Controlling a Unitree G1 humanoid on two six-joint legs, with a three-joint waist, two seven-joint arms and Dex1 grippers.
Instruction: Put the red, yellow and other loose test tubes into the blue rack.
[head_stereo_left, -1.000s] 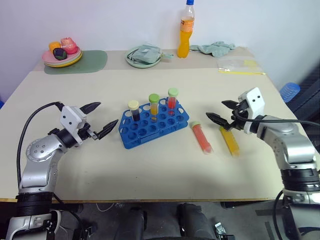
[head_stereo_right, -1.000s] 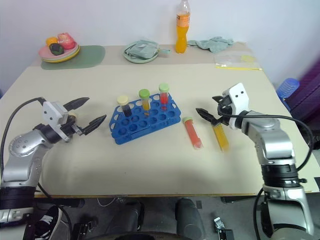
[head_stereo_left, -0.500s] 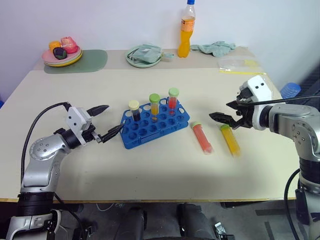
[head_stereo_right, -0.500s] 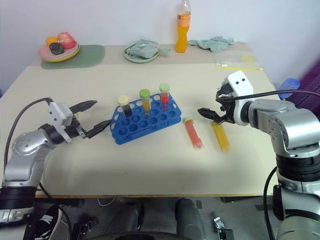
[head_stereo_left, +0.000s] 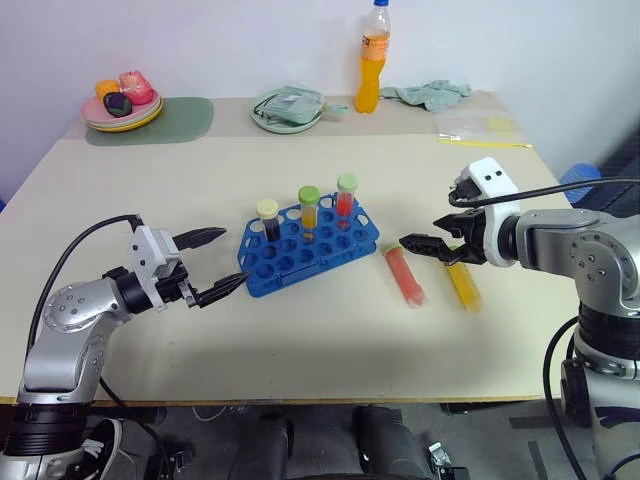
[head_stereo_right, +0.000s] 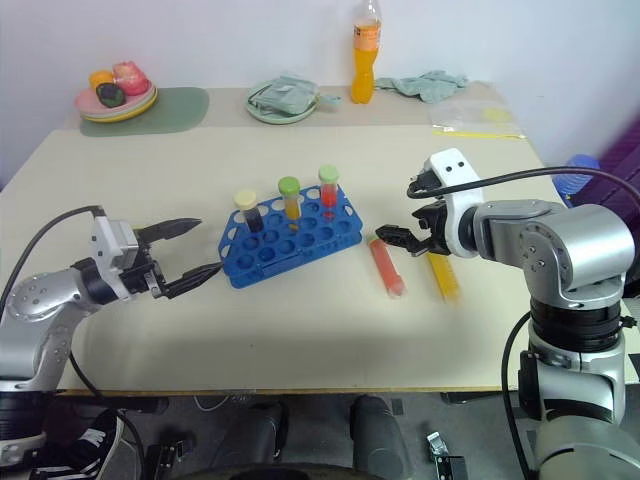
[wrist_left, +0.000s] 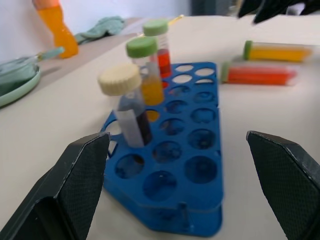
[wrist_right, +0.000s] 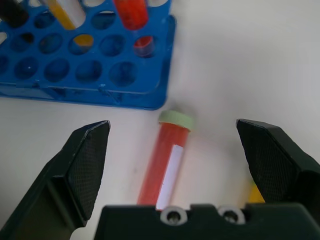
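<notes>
Two loose tubes lie flat on the tabletop (head_stereo_left: 330, 340) just right of the blue rack (head_stereo_left: 308, 250): a red tube (head_stereo_left: 404, 275) nearest it, and a yellow tube (head_stereo_left: 461, 281) beside that, both with green caps pointing away from the robot. Three more tubes already stand upright in the rack's far row, leaving many holes free. The right gripper (head_stereo_left: 443, 241) hangs above the red tube, tilted down, fingers wide apart and empty, apparently lined up to straddle it for a pickup. The left gripper (head_stereo_left: 218, 262), also spread wide and empty, points level at the rack's near-left end, close but apart from it, probably ready to steady the rack.
</notes>
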